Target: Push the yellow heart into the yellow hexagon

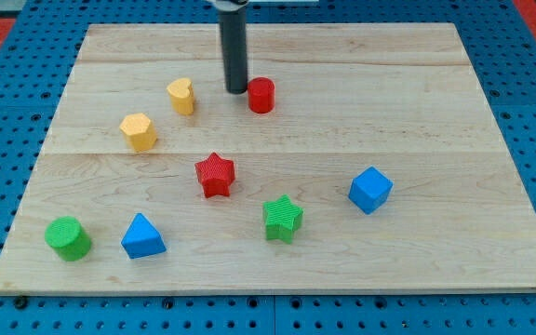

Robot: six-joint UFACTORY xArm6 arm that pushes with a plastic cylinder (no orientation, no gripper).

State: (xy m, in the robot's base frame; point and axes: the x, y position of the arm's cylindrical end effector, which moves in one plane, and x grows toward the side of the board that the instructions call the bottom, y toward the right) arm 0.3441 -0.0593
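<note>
The yellow heart (182, 95) sits on the wooden board (417, 112) in the upper left part of the view. The yellow hexagon (139, 131) lies just below and left of it, a small gap apart. My tip (237, 90) rests on the board to the right of the yellow heart, with a gap between them. It stands close beside the left side of the red cylinder (261, 95).
A red star (216, 175) lies near the board's middle. A green star (283, 219) and a blue cube (370, 190) sit lower right. A green cylinder (68, 238) and a blue triangular block (142, 236) sit at the lower left.
</note>
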